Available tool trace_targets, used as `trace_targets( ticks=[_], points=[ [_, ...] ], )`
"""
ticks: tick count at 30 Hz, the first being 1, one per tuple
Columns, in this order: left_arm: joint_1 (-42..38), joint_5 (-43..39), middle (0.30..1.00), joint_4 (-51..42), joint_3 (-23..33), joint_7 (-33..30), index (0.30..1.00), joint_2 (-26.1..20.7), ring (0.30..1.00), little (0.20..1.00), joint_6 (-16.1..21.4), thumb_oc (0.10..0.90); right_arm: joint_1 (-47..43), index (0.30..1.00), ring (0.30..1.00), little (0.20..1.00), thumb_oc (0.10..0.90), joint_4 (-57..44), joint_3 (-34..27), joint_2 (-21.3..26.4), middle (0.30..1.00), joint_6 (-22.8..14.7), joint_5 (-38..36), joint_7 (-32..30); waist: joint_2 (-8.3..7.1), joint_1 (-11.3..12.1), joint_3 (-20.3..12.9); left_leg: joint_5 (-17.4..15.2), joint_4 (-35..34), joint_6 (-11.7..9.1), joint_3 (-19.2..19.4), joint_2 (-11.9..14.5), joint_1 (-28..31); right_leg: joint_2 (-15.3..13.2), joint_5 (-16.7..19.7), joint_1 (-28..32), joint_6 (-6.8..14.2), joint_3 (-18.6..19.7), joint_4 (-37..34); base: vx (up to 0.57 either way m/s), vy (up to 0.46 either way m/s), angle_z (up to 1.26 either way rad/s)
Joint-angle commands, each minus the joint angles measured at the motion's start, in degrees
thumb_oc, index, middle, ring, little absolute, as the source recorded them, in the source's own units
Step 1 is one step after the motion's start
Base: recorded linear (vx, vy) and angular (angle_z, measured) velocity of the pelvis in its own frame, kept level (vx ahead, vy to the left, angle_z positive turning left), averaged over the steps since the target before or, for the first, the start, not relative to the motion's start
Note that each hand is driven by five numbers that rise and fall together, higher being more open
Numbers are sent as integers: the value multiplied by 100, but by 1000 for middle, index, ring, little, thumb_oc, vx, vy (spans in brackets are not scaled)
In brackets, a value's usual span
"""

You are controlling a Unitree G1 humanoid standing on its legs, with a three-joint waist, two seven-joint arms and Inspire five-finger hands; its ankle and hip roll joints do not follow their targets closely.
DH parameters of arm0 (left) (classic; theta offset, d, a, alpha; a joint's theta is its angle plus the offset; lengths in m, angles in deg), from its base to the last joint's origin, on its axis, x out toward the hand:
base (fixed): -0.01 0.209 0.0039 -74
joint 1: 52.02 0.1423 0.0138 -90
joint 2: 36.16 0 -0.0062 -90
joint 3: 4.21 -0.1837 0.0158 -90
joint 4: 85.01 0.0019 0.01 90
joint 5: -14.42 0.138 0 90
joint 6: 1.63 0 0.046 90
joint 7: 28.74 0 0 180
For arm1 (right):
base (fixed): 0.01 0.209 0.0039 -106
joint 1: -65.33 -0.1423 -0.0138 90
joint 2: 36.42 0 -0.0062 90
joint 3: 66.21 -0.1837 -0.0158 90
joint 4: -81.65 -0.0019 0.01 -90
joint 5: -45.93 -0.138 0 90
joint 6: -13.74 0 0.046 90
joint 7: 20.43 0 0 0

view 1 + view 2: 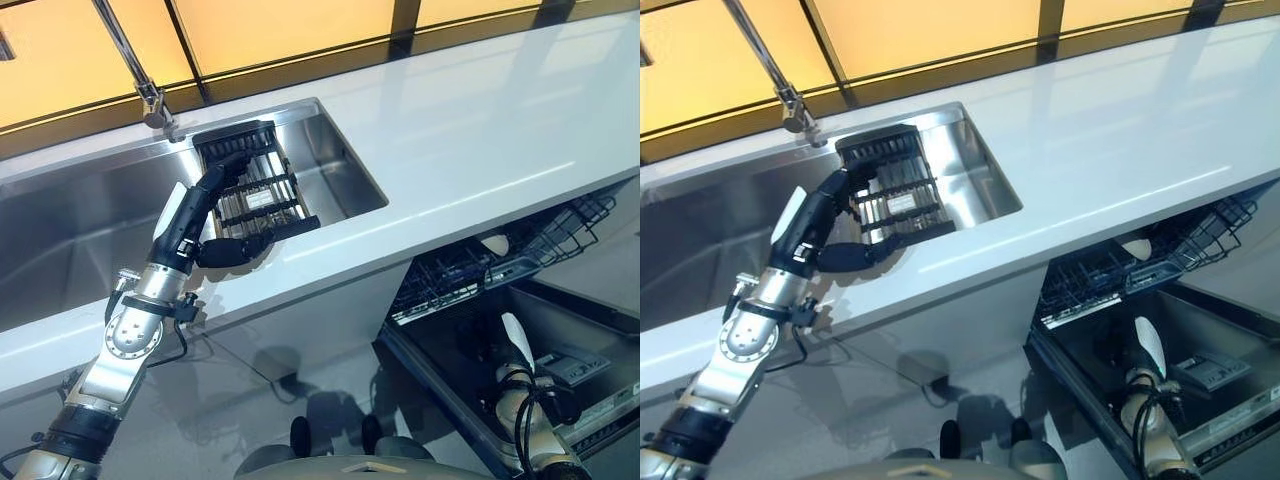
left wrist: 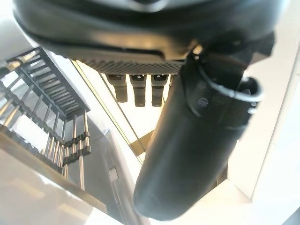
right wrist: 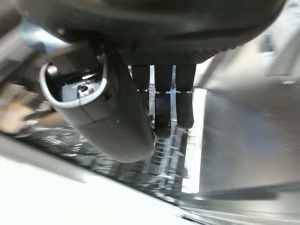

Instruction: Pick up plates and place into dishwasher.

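A dark dish rack (image 1: 255, 190) with metal rods sits in the steel sink (image 1: 60, 230). My left hand (image 1: 222, 222) is at the rack's near left corner. Its fingers (image 1: 852, 182) reach over the rods and its thumb (image 1: 865, 254) lies along the rack's front edge. In the left wrist view the fingers (image 2: 140, 89) are straight and hold nothing, with the rack (image 2: 51, 117) beside them. I cannot make out a plate in the rack. My right hand (image 1: 516, 345) hangs closed low over the open dishwasher (image 1: 560, 370). A white dish (image 1: 494, 243) stands in its pulled-out upper basket (image 1: 470, 270).
A tall tap (image 1: 135, 65) rises behind the sink. The white counter (image 1: 480, 140) runs to the right above the dishwasher. The lowered dishwasher door (image 1: 1220, 400) juts out at the lower right.
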Motion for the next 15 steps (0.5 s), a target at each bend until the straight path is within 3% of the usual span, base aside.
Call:
trace_targets(
  ticks=[1,15],
  points=[
    [-668,-236,900,-583,312,-189,900,-240,900,900,494,800,-738,300,300,200,100,429,-159,644,300,-92,-474,-129,71,62,-254,-1134,41,321,326,-340,345,422,-612,208,-4,62,45,-1,-41,7],
    [-1402,-229,900,-565,-363,-392,900,-370,900,900,219,800,-2457,300,300,200,100,2749,391,1047,300,711,-1066,571,261,544,-108,-987,41,287,52,-362,200,354,-576,145,-110,-208,45,-23,-43,11]
  ],
)
